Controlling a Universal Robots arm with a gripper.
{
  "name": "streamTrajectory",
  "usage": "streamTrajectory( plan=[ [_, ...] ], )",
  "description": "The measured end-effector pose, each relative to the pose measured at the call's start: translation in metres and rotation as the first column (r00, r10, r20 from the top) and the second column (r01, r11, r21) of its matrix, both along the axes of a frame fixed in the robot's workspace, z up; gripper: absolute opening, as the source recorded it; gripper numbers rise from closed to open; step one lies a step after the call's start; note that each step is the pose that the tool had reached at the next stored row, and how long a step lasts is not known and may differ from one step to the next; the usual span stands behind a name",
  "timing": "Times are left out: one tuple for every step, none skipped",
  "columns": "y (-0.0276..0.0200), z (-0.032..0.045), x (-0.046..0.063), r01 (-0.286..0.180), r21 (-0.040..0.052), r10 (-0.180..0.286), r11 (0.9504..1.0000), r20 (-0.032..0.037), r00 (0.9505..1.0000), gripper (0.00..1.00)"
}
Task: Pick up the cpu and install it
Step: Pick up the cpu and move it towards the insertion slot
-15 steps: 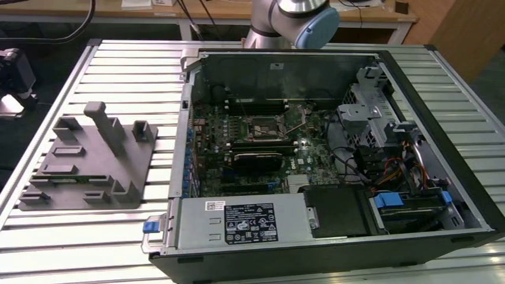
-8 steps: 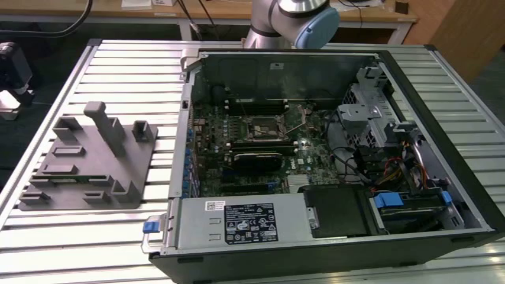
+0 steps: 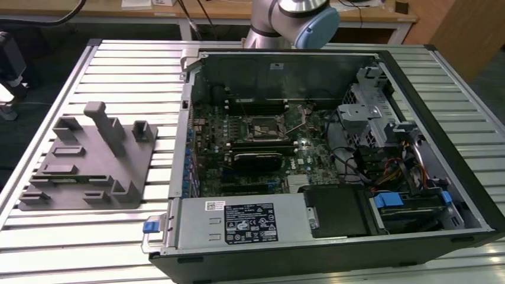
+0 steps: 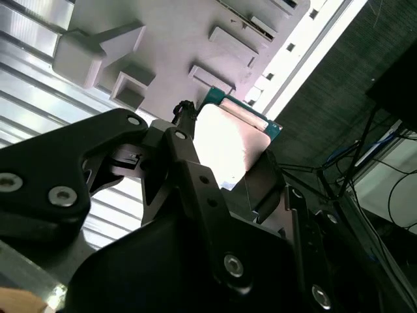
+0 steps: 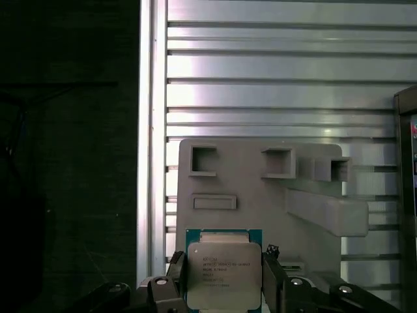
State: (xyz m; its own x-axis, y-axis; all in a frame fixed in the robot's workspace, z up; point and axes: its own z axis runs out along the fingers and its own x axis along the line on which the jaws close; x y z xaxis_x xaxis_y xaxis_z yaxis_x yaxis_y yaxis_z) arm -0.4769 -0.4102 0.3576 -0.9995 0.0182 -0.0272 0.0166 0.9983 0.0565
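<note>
In both wrist views my gripper (image 5: 225, 279) (image 4: 225, 156) is shut on the cpu (image 5: 225, 270) (image 4: 229, 134). The cpu is a flat square chip with a silver metal top and a green rim, and a black finger presses on each of two opposite edges. It hangs well above the grey fixture plate (image 5: 254, 189) (image 4: 176, 39), which has upright pegs. The exterior view shows that plate (image 3: 87, 168) on the slatted table at its left. The open computer case (image 3: 442, 195) lies beside it, and the motherboard's square socket (image 3: 262, 126) sits near the case's middle.
The arm's base (image 3: 292, 23) stands behind the case. Inside the case are a power supply (image 3: 236, 222), drive cages (image 3: 379, 118) and loose cables (image 3: 371, 165). The slatted aluminium table (image 3: 118, 71) ends at an edge (image 5: 151, 130) with dark floor beyond it.
</note>
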Motion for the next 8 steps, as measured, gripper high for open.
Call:
streamTrajectory(
  plan=[
    [0.0,0.0017,0.0,0.0,0.0,0.0,1.0,0.0002,1.0,0.55],
    [0.0,0.0034,0.0,0.0,0.0001,0.0,1.0,0.0004,1.0,0.55],
    [0.0,0.0066,0.0,0.0,0.0002,0.0,1.0,0.0006,1.0,0.55],
    [0.0,0.0083,0.0,0.0,0.0003,0.0,1.0,0.0009,1.0,0.55],
    [0.0,0.0099,0.0,0.0,0.0003,0.0,1.0,0.0011,1.0,0.55],
    [0.0,0.0115,0.0,0.0,0.0004,0.0,1.0,0.0013,1.0,0.55],
    [0.0,0.013,0.0,0.0,0.0005,0.0,1.0,0.0015,1.0,0.55],
    [0.0,0.0158,0.0,0.0,0.0006,0.0,1.0,0.0019,1.0,0.55]
  ],
)
